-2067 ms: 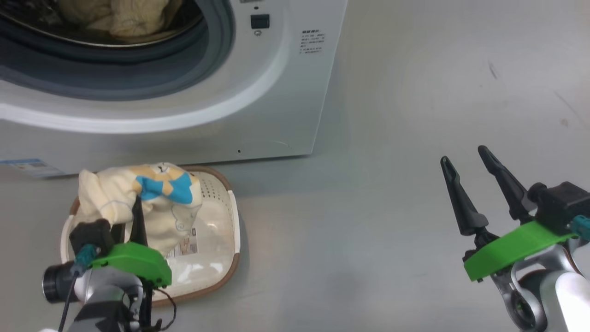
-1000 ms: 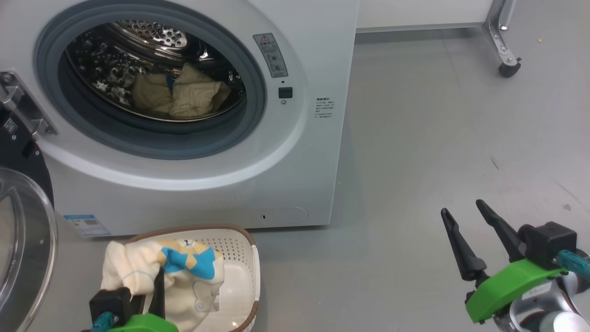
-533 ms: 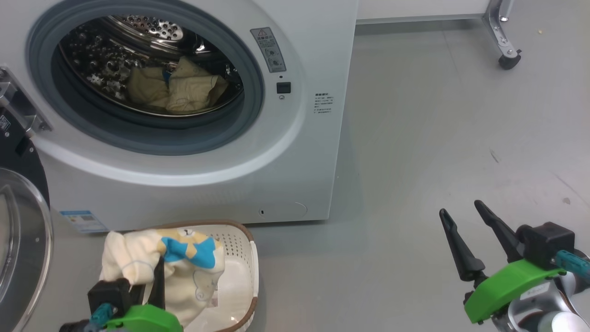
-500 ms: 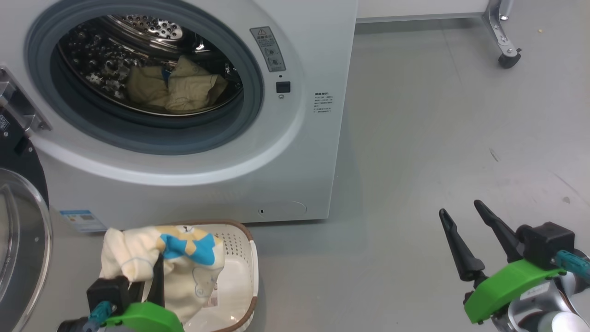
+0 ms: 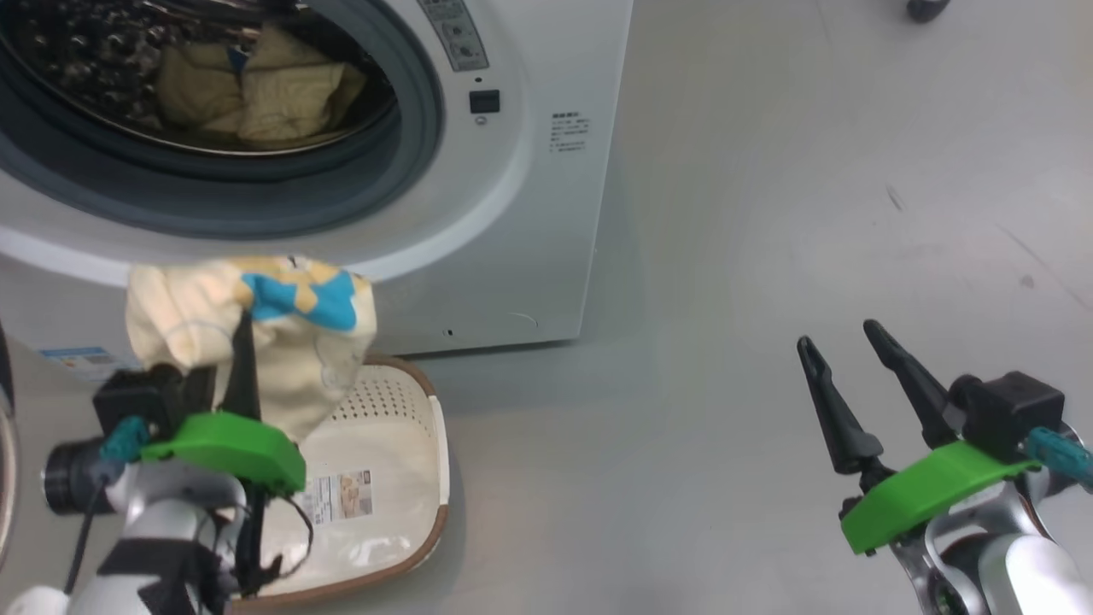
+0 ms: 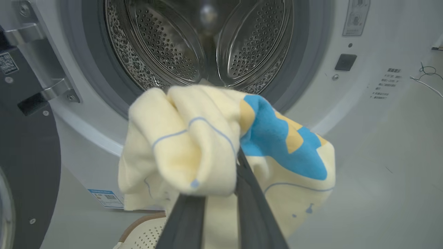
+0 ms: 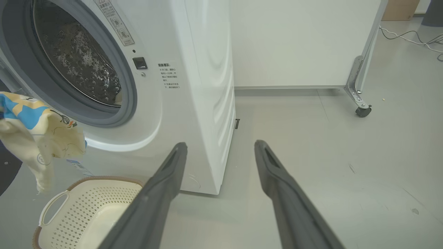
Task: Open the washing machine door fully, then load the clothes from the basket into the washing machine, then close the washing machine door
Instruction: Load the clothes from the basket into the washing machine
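The head camera looks down on the washing machine (image 5: 512, 213) and basket (image 5: 384, 401). Both wrist cameras sit low and face it too; the left one is closest

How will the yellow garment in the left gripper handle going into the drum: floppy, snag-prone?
Probably floppy: the garment bunches over the left gripper and a tail hangs loose. Likely light: a narrow pinch holds it up above the basket. The tail might drag on the grey gasket, so enter high.
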### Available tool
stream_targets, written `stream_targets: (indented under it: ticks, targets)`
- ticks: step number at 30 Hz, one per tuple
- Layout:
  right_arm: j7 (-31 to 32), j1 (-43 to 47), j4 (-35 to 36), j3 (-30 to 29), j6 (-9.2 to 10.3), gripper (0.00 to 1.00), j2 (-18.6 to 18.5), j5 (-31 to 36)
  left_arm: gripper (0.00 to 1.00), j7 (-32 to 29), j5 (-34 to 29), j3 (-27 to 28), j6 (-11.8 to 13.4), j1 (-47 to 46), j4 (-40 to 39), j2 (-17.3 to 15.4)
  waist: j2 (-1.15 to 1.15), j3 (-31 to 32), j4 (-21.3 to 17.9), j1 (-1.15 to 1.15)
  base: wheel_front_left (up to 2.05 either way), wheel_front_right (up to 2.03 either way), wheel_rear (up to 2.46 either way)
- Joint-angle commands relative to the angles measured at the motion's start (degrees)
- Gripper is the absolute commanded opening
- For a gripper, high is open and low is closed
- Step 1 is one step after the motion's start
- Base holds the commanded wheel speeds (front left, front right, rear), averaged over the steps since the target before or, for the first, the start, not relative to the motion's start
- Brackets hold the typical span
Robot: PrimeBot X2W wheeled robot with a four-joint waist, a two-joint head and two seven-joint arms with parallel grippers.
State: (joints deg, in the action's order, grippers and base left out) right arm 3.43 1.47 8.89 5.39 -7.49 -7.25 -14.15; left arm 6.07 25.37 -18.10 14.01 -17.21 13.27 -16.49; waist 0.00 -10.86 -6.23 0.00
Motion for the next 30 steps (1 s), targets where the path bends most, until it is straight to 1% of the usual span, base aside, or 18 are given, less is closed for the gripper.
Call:
stream_targets:
  ticks: [1, 4, 11, 15, 20, 24, 27, 30]
  targets:
    - [-0.76, -2.64, 1.81, 1.24, 0.0, 1.0, -0.5, -0.39, 0.0, 0.02, -0.08, 3.27, 2.13, -4.3, -1.19, -2.42, 0.0, -3.3, -2.51, 0.0, 0.0, 0.0, 0.0]
    - [-1.9, -4.15, 0.71, 2.21, 0.0, 1.0, -0.11, -0.72, 0.0, -1.86, 0.09, 4.21, 1.64, -8.61, 0.93, -4.16, 0.0, -6.03, -5.03, 0.0, 0.0, 0.0, 0.0]
    - [-4.93, -7.04, -2.49, 3.89, 0.0, 1.0, 0.87, -1.65, 0.0, -6.78, 0.31, 5.99, -0.66, -19.35, 6.49, -9.55, 0.0, -11.8, -10.7, 0.0, 0.0, 0.0, 0.0]
    - [-6.59, -8.53, -3.71, 4.45, 0.0, 1.0, 1.25, -2.14, 0.0, -9.83, 2.04, 7.82, -2.23, -26.62, 9.73, -11.82, 0.0, -15.21, -12.87, 0.0, 0.0, 0.0, 0.0]
    - [-8.55, -10.67, -5.12, 5.32, 0.0, 1.0, 1.56, -2.94, 0.0, -13.38, 2.13, 8.7, -4.24, -36.14, 13.24, -15.95, 0.0, -19.59, -15.04, 0.0, 0.0, 0.0, 0.0]
    - [-10.2, -12.59, -6.43, 6.63, 0.0, 1.0, 1.97, -3.75, 0.0, -13.97, 1.73, 9.7, -5.46, -44.3, 14.68, -19.12, 0.0, -23.42, -16.55, 0.0, 0.0, 0.0, 0.0]
    - [-11.39, -13.81, -7.73, 7.7, 0.0, 1.0, 2.31, -4.44, 0.0, -13.46, 1.15, 9.92, -6.98, -49.51, 16.05, -21.43, 0.0, -25.71, -17.59, 0.0, 0.0, 0.0, 0.0]
    - [-12.58, -14.81, -8.97, 8.21, 0.0, 1.0, 2.54, -5.01, 0.0, -12.17, 1.83, 10.43, -8.95, -55.42, 17.66, -21.99, 0.0, -27.86, -18.13, 0.0, 0.0, 0.0, 0.0]
